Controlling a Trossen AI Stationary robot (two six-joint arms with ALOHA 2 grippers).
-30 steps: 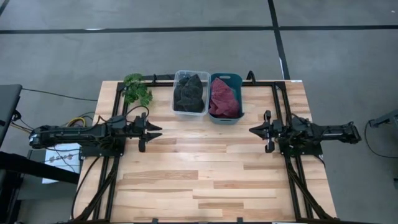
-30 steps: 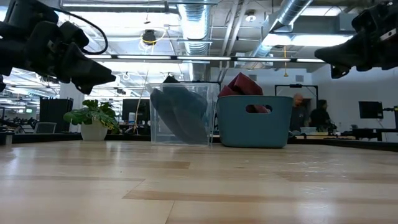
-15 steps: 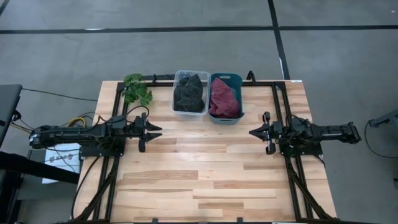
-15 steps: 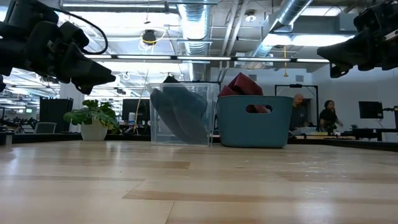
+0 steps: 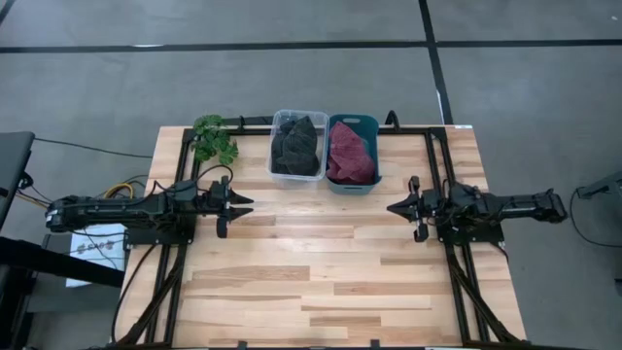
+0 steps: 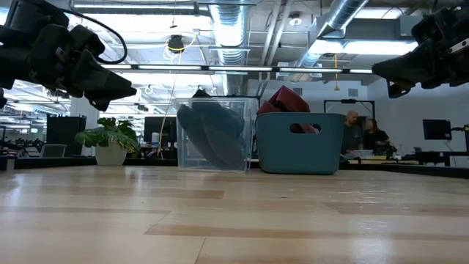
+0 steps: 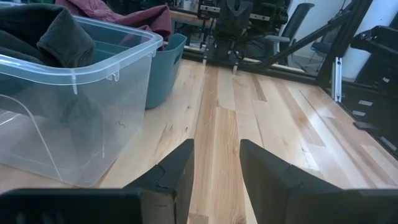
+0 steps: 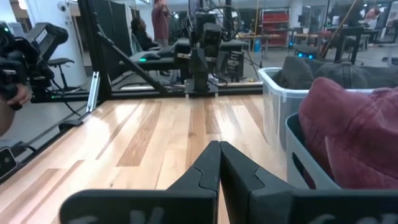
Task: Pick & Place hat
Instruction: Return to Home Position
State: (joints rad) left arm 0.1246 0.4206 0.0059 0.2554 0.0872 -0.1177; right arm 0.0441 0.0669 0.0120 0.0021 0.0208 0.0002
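Observation:
A dark grey hat [image 5: 296, 142] lies bundled in a clear plastic bin [image 5: 276, 165] at the table's far edge. Next to it, on its right, a maroon hat [image 5: 350, 156] fills a teal bin [image 5: 353, 121]. My left gripper [image 5: 251, 202] hovers above the table's left part, open, pointing right, with the clear bin [image 7: 74, 112] beyond its fingers and to one side [image 7: 216, 146]. My right gripper [image 5: 389, 206] hovers above the right part, shut, pointing left; the maroon hat [image 8: 354, 137] shows beside it [image 8: 219, 144]. Both grippers hold nothing.
A potted plant [image 5: 214, 138] stands at the far left corner of the table. Dark metal frame rails [image 5: 185, 262] run along the left, right and far sides. Bare wooden tabletop [image 5: 311, 262] lies between the arms and toward the near edge. People stand in the room beyond [image 6: 363, 132].
My right gripper has crept a little toward the table's left and stays shut. My left gripper has kept still. The hats and bins have not moved.

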